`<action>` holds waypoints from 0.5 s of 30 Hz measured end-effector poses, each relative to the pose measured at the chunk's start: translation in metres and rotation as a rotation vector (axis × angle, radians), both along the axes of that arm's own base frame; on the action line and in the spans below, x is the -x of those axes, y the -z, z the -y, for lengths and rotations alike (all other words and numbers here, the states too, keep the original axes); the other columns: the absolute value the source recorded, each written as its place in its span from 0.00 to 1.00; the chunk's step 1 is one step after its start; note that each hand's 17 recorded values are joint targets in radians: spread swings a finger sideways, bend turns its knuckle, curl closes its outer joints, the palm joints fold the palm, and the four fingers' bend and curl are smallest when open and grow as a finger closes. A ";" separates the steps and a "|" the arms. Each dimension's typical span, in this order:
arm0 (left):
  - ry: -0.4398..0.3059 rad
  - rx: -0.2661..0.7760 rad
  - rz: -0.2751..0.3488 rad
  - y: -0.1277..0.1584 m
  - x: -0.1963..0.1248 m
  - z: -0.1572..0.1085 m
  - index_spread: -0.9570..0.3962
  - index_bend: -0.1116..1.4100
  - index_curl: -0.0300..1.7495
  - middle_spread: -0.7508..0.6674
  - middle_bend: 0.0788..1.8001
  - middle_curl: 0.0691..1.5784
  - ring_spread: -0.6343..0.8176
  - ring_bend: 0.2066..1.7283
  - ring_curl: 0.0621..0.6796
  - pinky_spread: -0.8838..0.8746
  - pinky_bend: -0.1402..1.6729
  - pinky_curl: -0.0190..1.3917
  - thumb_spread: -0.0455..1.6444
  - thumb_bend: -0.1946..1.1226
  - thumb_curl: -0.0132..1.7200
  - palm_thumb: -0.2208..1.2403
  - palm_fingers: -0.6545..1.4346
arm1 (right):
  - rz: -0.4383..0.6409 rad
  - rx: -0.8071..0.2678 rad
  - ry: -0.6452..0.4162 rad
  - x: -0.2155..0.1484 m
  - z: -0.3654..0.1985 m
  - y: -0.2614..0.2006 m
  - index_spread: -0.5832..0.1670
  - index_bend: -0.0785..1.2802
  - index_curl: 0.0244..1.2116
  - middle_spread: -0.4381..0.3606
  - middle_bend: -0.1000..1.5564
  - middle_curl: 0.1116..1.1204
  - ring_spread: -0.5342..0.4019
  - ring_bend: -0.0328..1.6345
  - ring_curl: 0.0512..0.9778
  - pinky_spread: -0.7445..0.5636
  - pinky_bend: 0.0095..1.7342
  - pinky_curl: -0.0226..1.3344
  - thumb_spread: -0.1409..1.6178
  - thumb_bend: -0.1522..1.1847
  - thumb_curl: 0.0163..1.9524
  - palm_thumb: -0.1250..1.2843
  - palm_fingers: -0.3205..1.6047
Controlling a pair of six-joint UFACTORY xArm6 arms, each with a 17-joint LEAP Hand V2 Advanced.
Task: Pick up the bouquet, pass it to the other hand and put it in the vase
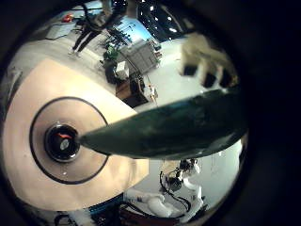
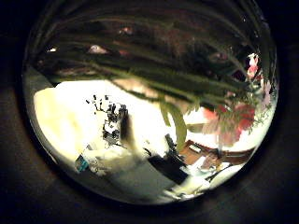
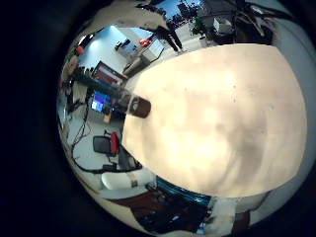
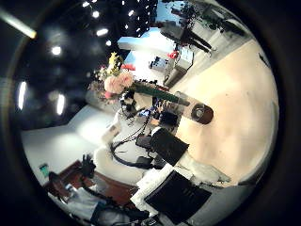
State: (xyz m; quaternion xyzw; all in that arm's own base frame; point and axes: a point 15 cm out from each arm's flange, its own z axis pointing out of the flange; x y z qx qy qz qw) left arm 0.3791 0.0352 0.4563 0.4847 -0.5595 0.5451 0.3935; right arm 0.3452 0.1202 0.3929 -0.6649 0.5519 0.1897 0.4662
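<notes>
Close against my left palm, the bouquet (image 1: 169, 132) stretches across the little finger side view as one long tapering shape. Its wide end sits beside the fingers of my left hand (image 1: 202, 61). Its narrow end points at the vase (image 1: 64, 141), which stands upright on the table (image 1: 28, 113) and is seen from above as rings around an open mouth. The tip is already inside that mouth, past the rim. From the thumb side of the same palm, stems and leaves run lengthwise across most of the view, with the blooms (image 2: 238, 117) bunched at one end, so the flower heads face away from the vase. I cannot tell whether my left fingers are clasped round the stems or only lie beside them. My right hand (image 3: 138, 106) is over bare tabletop, well apart from the vase. Only one fingertip shows, so I cannot tell how its fingers are set.
</notes>
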 end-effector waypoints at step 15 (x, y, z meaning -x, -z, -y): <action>-0.222 -0.106 -0.142 0.090 0.007 -0.148 0.74 0.11 0.24 0.94 0.04 0.18 0.89 0.21 0.15 0.92 0.30 0.14 0.49 0.12 0.23 0.24 0.18 | -0.006 -0.002 -0.016 0.006 -0.003 0.001 0.28 0.19 0.26 0.60 0.18 0.21 0.78 0.42 0.10 1.00 0.47 0.14 0.68 0.10 0.21 0.43 0.34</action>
